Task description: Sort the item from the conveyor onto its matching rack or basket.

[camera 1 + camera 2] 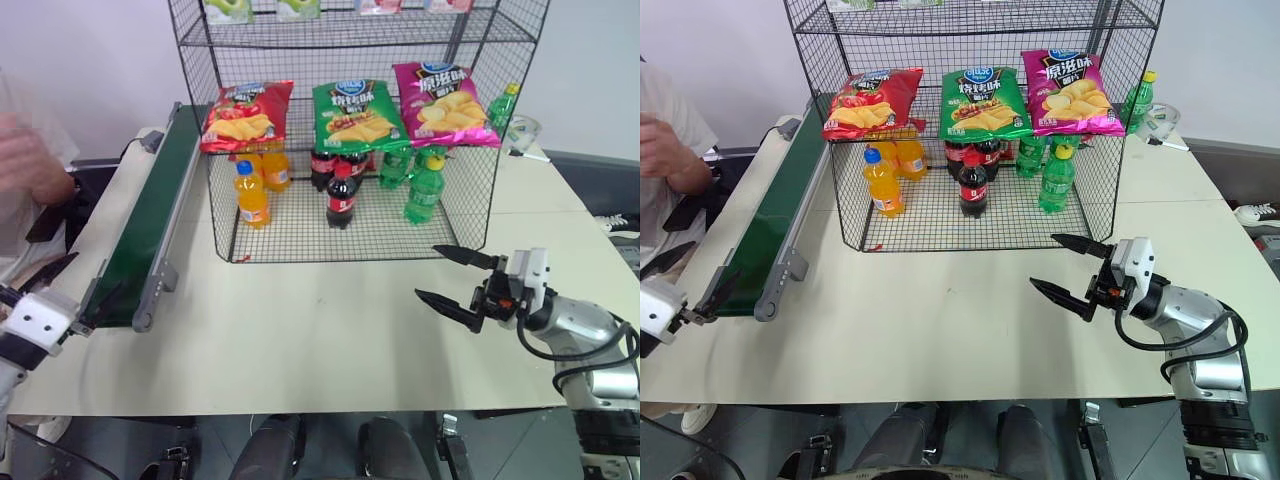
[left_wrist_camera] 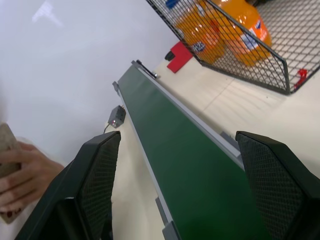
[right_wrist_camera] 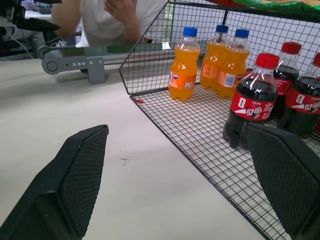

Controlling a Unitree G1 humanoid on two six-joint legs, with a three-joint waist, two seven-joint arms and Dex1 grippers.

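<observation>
**Red crisp bag rests on the rack's middle tier, both grippers empty**

The table (image 1: 330, 340) is a broad pale surface, and the black wire rack (image 1: 455, 215) stands at its far middle; everything else is placed against that rack. To the rack's left runs the conveyor (image 1: 150, 235), a long dark green belt with grey rails, its near end roller reaching closer to the robot than the rack's front edge. No bag lies on the visible belt.

On the rack's middle tier three crisp bags lie side by side: the red crisp bag (image 1: 245, 115) at the left end, the green crisp bag (image 1: 357, 113) in the middle, the pink crisp bag (image 1: 443, 103) at the right end. On the tier below stand orange soda bottles (image 1: 253, 195) under the red bag, cola bottles (image 1: 341, 196) in the centre and green bottles (image 1: 425, 187) to the right.

A person's hand (image 1: 25, 160) shows beyond the conveyor, far left of the rack.

The right gripper (image 1: 452, 279) hangs in front of the rack's right front corner, jaws wide apart, holding nothing. The left gripper (image 1: 62, 287) sits by the conveyor's near end, left of the rack, jaws likewise spread and empty.
</observation>
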